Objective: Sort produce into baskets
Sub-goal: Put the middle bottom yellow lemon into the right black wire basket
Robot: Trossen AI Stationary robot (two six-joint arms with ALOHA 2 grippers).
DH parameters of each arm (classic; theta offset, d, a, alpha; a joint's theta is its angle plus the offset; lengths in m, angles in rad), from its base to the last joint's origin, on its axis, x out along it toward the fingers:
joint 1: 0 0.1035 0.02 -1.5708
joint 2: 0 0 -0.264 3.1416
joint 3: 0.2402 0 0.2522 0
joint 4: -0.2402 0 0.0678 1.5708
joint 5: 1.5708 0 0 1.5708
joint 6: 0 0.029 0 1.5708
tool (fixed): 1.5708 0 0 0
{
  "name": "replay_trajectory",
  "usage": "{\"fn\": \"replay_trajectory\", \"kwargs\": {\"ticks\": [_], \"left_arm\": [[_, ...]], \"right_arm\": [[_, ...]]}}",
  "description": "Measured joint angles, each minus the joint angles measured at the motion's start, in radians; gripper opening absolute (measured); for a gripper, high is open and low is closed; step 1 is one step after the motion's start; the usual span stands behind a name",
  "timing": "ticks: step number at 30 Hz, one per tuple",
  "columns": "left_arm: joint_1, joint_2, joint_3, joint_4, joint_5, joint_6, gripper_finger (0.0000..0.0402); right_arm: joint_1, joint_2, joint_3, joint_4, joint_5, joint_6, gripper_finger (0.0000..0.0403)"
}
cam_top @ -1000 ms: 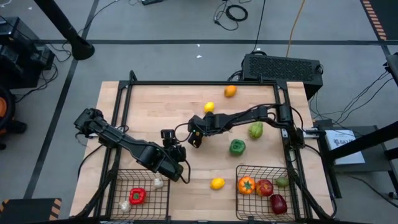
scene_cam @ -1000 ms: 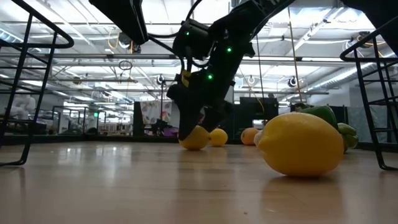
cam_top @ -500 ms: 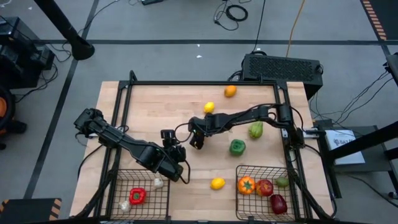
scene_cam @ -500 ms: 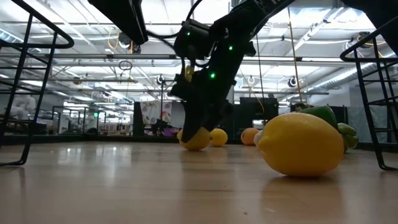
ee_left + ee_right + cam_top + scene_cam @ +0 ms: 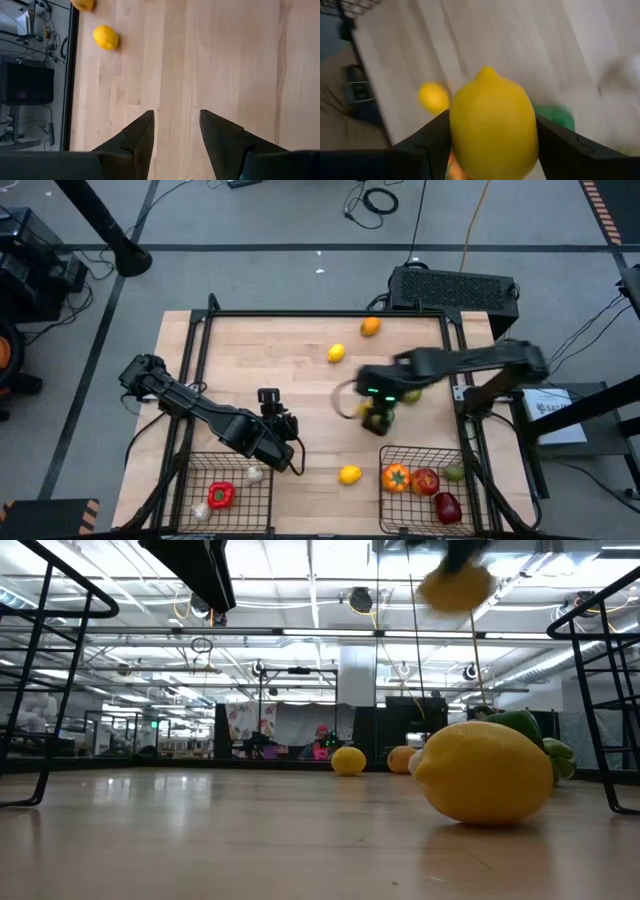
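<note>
Lab floor around my bench, grey with dark seams.
Cables trail across it; a black vented box sits behind my table; ceiling strip lights glow overhead.

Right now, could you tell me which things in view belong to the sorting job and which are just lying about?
Job:
- lemon held in right gripper
- loose lemons
- orange
- green peppers
- left basket, right basket, both part-filled
- left gripper, open, waiting

Lying about:
- black box beyond the table
- floor cables
</note>
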Motion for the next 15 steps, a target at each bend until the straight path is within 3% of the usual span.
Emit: {"fn": "replay_trajectory", "kwargs": {"ticks": [7,10,15], "left_arm": [[0.000,0.000,0.000,0.001,0.000,0.000,0.0166],[0.000,0.000,0.000,0.004,0.001,0.001,0.0166],[0.001,0.000,0.000,0.008,0.001,0.001,0.0166]], "right_arm": [[0.342,-0.227,0.000,-0.109,0.226,0.455,0.0228],[0.507,-0.229,0.000,-0.105,0.307,0.601,0.0228],[0.702,-0.139,0.000,-0.105,0.320,0.710,0.0228]]}}
